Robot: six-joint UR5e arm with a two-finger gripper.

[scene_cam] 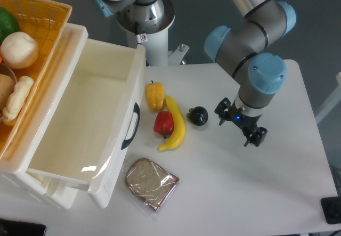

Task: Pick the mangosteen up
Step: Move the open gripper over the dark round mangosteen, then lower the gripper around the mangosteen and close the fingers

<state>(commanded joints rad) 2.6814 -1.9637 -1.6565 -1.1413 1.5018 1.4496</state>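
Note:
The mangosteen (198, 115) is a small, round, glossy black fruit with a greenish cap on its left side. It lies on the white table (256, 182), just right of the banana. My gripper (240, 124) hangs over the table a short way to the right of the mangosteen, apart from it. Its dark fingers (256, 136) point down and nothing shows between them. The jaws stand wide open.
A banana (176, 123), a red pepper (163, 123) and a yellow pepper (155, 95) lie left of the mangosteen. A wrapped slice of bread (151, 182) lies nearer the front. An open white drawer (85, 119) and a food-filled orange basket (32, 49) stand at the left.

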